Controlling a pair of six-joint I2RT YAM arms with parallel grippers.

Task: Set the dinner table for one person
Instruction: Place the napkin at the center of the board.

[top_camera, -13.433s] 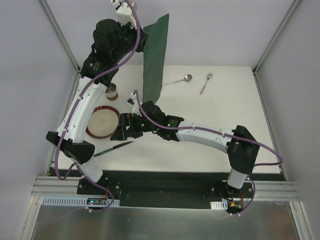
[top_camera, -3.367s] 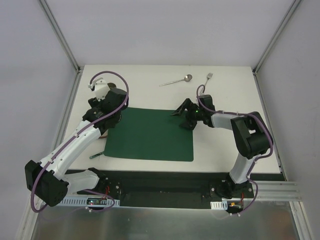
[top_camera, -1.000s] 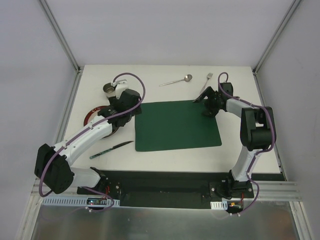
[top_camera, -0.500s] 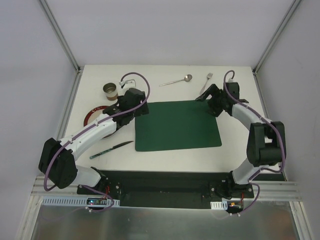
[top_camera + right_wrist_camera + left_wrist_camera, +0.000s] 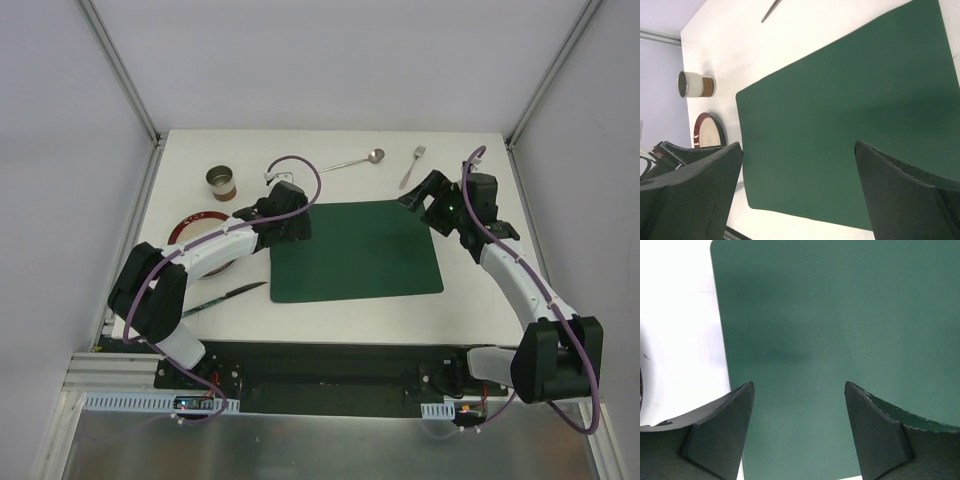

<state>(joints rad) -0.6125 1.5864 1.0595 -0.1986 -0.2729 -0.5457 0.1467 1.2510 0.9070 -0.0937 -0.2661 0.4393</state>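
our left gripper (image 5: 798, 389) and right gripper (image 5: 799, 148) hang wide and empty above the dark green rectangular placemat (image 5: 356, 250) on the white dinner table (image 5: 350, 318).

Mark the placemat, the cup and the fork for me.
placemat (image 5: 355, 250), top external view, middle of its green surface.
cup (image 5: 220, 180), top external view, its top opening.
fork (image 5: 410, 169), top external view, middle of its handle.
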